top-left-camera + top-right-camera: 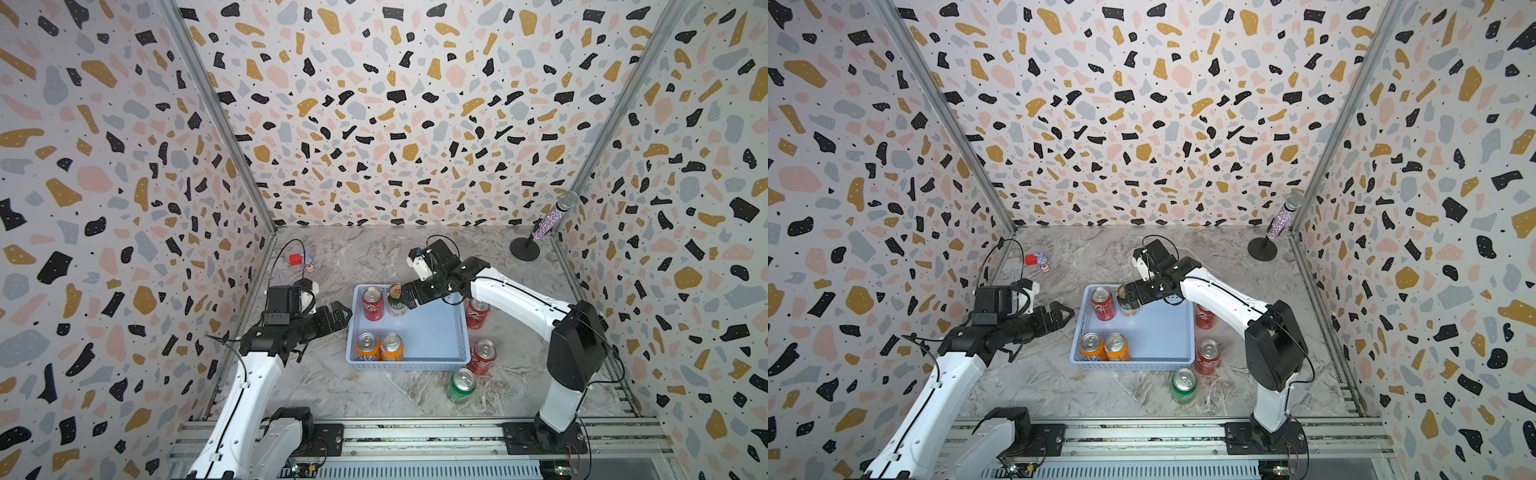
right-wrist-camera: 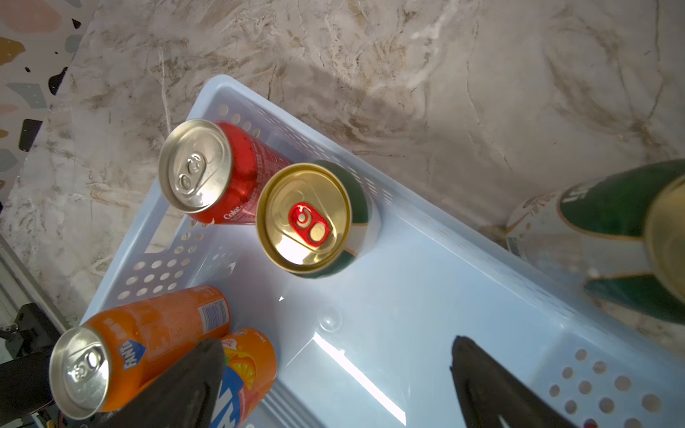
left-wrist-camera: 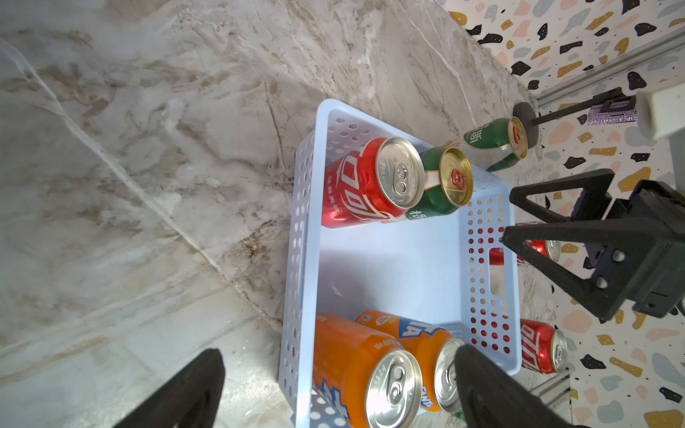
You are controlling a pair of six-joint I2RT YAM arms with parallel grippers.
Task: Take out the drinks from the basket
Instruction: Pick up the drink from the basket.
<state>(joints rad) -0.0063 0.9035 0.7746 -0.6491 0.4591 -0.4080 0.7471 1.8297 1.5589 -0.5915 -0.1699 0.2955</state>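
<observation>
**Right fingers spread over the basket; four cans inside it**

Top views: The basket (image 1: 440, 357) stands on the table (image 1: 332, 386). It holds a red can (image 1: 372, 304), a dark green can (image 1: 396, 306) and two orange cans (image 1: 368, 347). The right fingers (image 1: 411, 296) hang over the dark green can. The left fingers (image 1: 338, 312) sit just outside the basket's wall.

Left wrist: The left fingers (image 3: 178, 389) are spread, pinching nothing.

Right wrist: The right fingers (image 2: 185, 385) are spread wide and empty. The dark green can (image 2: 307, 218) stands upright inside the basket, beyond their tips and not between them.
</observation>
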